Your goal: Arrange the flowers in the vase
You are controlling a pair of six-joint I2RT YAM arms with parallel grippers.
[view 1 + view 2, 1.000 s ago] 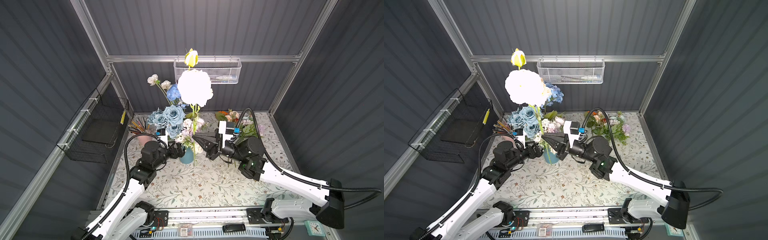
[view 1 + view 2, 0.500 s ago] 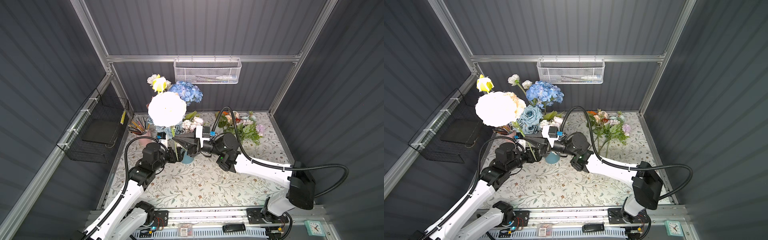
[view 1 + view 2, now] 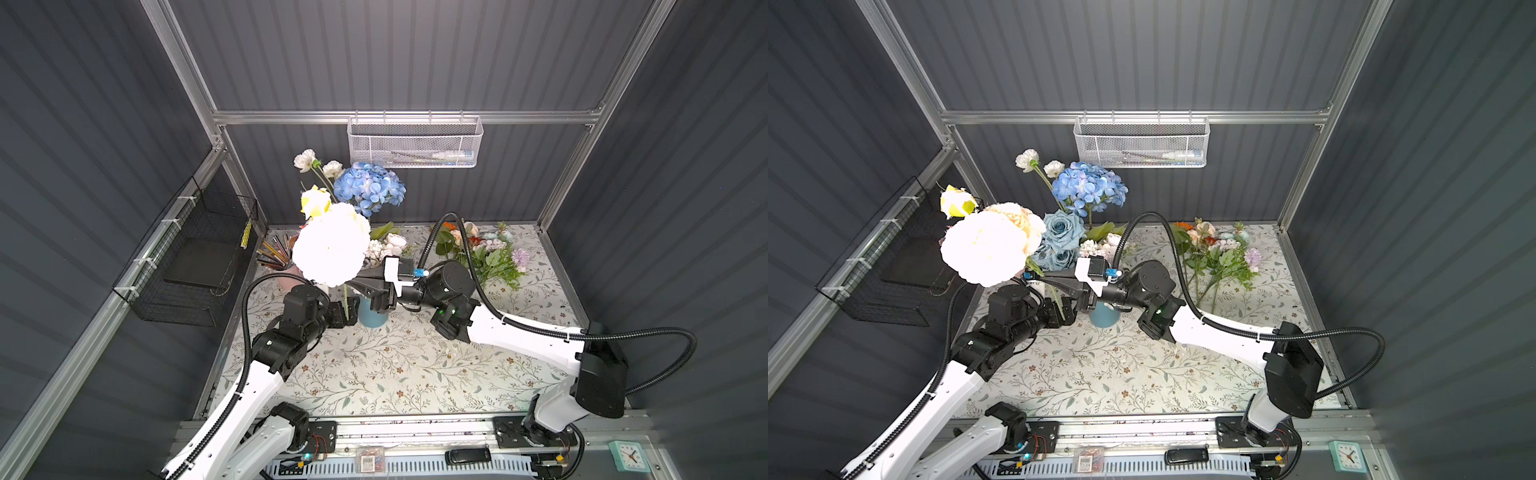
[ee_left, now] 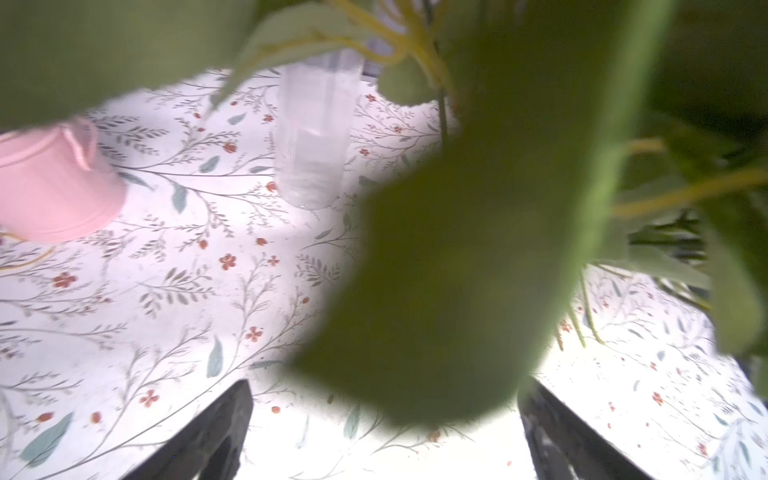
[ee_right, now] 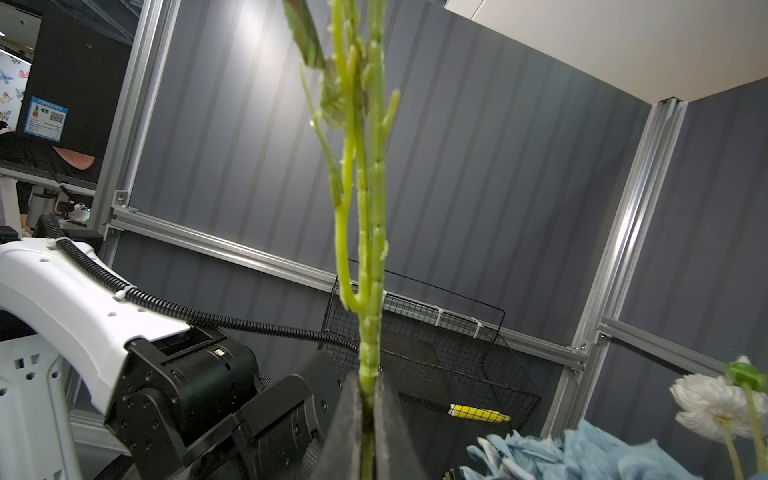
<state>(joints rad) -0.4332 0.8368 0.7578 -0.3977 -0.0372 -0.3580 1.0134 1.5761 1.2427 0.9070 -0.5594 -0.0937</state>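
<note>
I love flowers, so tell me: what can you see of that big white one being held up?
The big white flower is a full, rounded bloom, glaringly bright, with a small yellow bud beside it. Its knobbly, plastic-looking green stem branches and stands roughly upright, pinched low down by the shut right gripper.

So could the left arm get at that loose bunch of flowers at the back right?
Probably not directly. The loose bunch lies beyond the blue vase and the right arm, which reaches across the middle gripping the white flower's stem; the open left gripper would have to go round both.
</note>
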